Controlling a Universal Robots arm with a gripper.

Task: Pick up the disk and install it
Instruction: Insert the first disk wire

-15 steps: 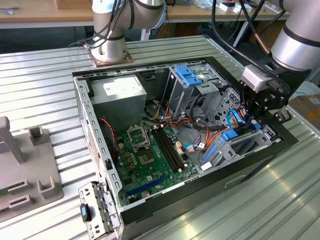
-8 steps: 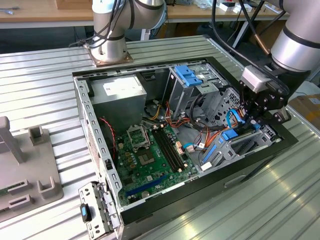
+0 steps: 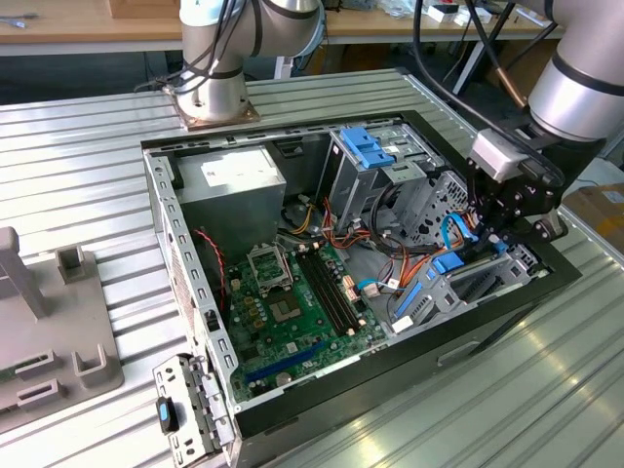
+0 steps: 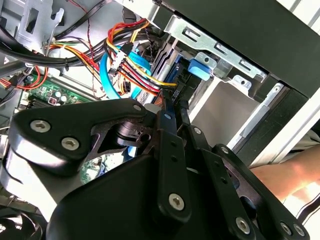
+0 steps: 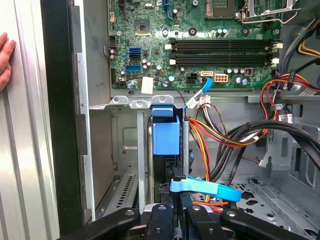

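Under everything, a ribbed metal table (image 3: 78, 146), bearing the open computer case (image 3: 195, 283) with its side panel off. Beside the case on the exterior view's left, a grey fixture block (image 3: 49, 331) on that table. Over the case's far corner on the exterior view's right, the silver arm (image 3: 585, 88), reaching down into the case. Inside the case, against the wall nearest the arm's base, a grey power-supply box (image 3: 234, 185) with a white sticker. Flat on the case floor, the green motherboard (image 3: 292, 302). In the case corner under the arm, a bare-metal drive cage (image 5: 125, 150). Just above that cage, the black gripper (image 3: 497, 229), pointing down into the case, seen from behind in both wrist views (image 4: 175, 102) (image 5: 172, 220). Cannot tell whether the jaws are clamped on anything or standing free. Inside the case, standing on edge in a slot of the cage, the disk (image 5: 165, 136), bright blue carrier end towards the motherboard, directly in line with the gripper; shows too in the second wrist view (image 4: 200, 69). Outside the case wall, resting on the table, a person's hand (image 5: 4, 60). Inside the case, between gripper and disk, a flat blue cable (image 5: 205, 188) crossing beside red, yellow and black wires.
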